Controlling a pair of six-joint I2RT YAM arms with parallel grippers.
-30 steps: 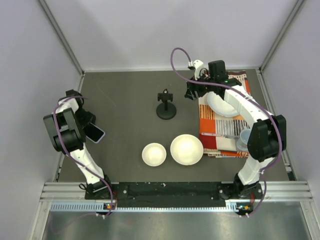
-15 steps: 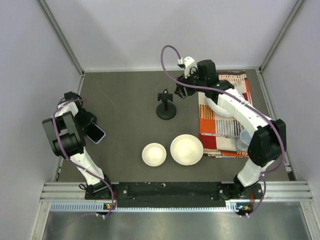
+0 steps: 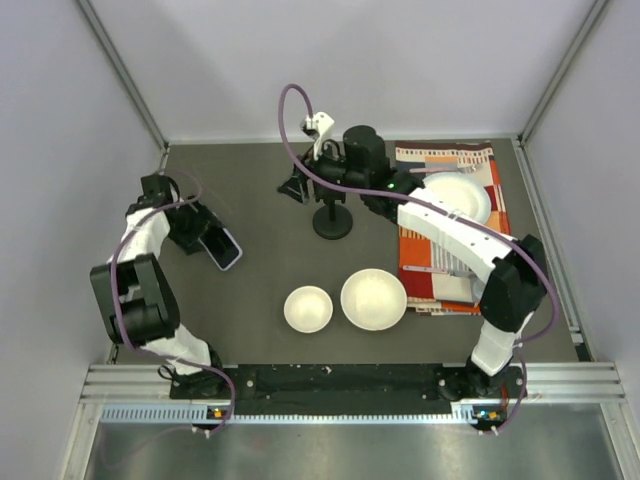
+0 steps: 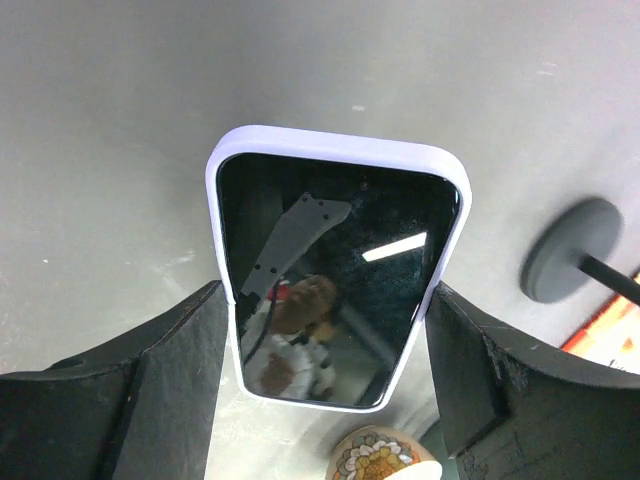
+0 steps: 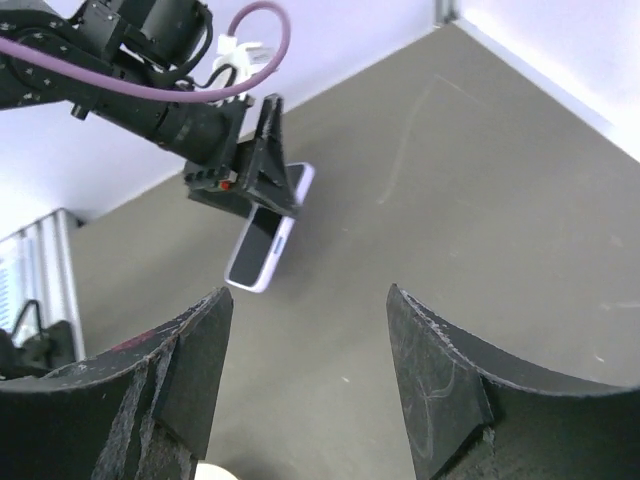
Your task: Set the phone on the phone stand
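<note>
The phone (image 3: 226, 250), black-screened with a lavender rim, is held off the table by my left gripper (image 3: 205, 232), which is shut on its long sides. In the left wrist view the phone (image 4: 335, 270) fills the gap between both fingers (image 4: 150, 390). The phone stand (image 3: 332, 222) is at the table's centre back, and its round base (image 4: 570, 250) shows at the right of that view. My right gripper (image 3: 295, 185) hovers open just left of the stand's top, holding nothing. It (image 5: 308, 295) looks across at the phone (image 5: 265, 240).
Two white bowls (image 3: 308, 308) (image 3: 373, 298) sit in front of the stand. A patterned cloth (image 3: 440, 265) with a white plate (image 3: 455, 198) lies at the right. A patterned bowl rim (image 4: 385, 460) shows below the phone. Grey walls enclose the table.
My right arm has swung left from over the cloth, past the stand's top. My left arm has carried the phone to the right, toward the table's middle.
</note>
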